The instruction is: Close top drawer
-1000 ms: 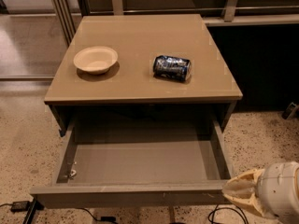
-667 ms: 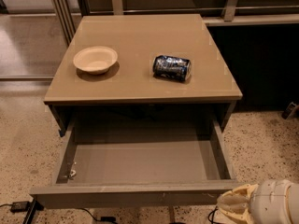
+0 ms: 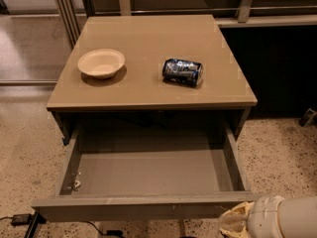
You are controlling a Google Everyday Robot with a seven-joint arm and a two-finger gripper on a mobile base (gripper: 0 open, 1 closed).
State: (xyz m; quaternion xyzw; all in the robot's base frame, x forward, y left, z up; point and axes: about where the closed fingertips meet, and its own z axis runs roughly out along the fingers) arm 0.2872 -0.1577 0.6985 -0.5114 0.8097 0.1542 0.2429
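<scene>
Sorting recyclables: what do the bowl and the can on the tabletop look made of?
The bowl looks like moulded paper pulp: matte, pale beige. The can, on its side, looks like aluminium: glossy printed dark-blue wall. The end effector is at bottom right, by the front of the open top drawer.

We see a tan table (image 3: 148, 33) carrying two things: a pale bowl (image 3: 101, 63) standing upright near its left edge, and a dark can (image 3: 182, 72) lying on its side right of the middle, well apart. Our gripper (image 3: 234, 223) sits below the front right corner.
</scene>
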